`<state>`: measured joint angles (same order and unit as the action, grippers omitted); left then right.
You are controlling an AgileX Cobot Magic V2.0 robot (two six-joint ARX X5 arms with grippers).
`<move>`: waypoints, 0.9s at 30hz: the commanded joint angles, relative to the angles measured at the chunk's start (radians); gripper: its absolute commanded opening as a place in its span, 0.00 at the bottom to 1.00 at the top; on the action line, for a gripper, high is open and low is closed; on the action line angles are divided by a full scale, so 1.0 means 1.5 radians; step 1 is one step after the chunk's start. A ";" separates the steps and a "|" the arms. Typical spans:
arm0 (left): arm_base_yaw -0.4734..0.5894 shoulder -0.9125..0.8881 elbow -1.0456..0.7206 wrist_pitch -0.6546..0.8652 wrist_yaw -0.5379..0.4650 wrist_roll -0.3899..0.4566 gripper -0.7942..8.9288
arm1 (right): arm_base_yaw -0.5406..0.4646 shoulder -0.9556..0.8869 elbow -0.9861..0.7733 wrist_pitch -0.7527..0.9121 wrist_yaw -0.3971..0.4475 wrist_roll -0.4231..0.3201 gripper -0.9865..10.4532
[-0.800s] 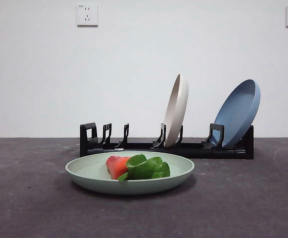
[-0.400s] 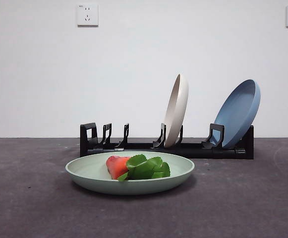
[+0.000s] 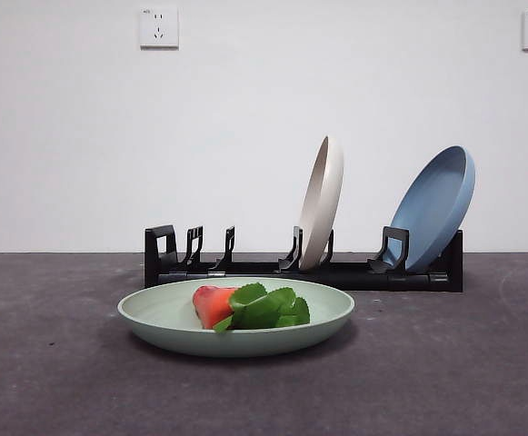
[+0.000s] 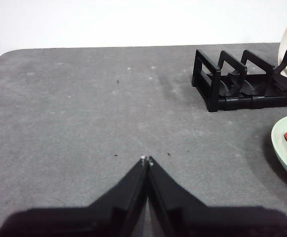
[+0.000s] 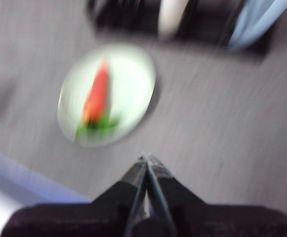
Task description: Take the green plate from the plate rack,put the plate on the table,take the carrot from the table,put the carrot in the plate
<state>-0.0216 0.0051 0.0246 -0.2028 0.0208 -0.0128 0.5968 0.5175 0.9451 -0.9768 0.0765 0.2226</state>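
Nothing among the objects is shifting since a second ago; only the framing is nudging slightly. Low in the centre of the front view, the pale sage-green round plate (image 3: 236, 318) is lying flat on the dark grey speckled table (image 3: 445, 372), with the small orange-red toy carrot (image 3: 245, 306) and its green leaves resting inside. Behind it, the long black plastic plate rack (image 3: 300, 269) is holding a cream plate (image 3: 322, 202) and a blue plate (image 3: 436, 207). Both the left gripper (image 4: 146, 159) and right gripper (image 5: 145, 158) are sitting empty with jaws pressed together, away from the plate. Every step appears finished.
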 commanded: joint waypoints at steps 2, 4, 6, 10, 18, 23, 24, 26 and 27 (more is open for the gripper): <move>0.003 -0.001 -0.009 0.000 0.005 -0.007 0.08 | -0.128 -0.057 -0.061 0.140 0.001 -0.057 0.09; 0.003 -0.001 -0.009 0.000 0.005 -0.007 0.08 | -0.182 -0.092 -0.113 0.204 0.001 -0.066 0.09; 0.002 -0.001 -0.009 0.000 0.005 -0.007 0.08 | -0.228 -0.131 -0.183 0.277 0.001 -0.067 0.09; 0.003 -0.001 -0.009 0.000 0.005 -0.007 0.08 | -0.284 -0.203 -0.330 0.415 0.001 -0.041 0.09; 0.003 -0.001 -0.009 0.000 0.005 -0.007 0.08 | -0.347 -0.309 -0.532 0.512 0.003 -0.002 0.09; 0.003 -0.001 -0.009 0.000 0.005 -0.007 0.08 | -0.350 -0.344 -0.594 0.516 0.002 0.005 0.09; 0.003 -0.001 -0.009 0.000 0.005 -0.007 0.08 | -0.350 -0.344 -0.599 0.514 0.002 0.006 0.09; 0.003 -0.001 -0.009 0.000 0.005 -0.007 0.08 | -0.350 -0.344 -0.608 0.514 0.001 0.006 0.09; 0.003 -0.001 -0.009 0.000 0.005 -0.007 0.08 | -0.350 -0.344 -0.613 0.513 0.002 0.006 0.09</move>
<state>-0.0216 0.0051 0.0246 -0.2028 0.0219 -0.0132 0.0719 0.0040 0.0376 -0.2161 0.0780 0.2207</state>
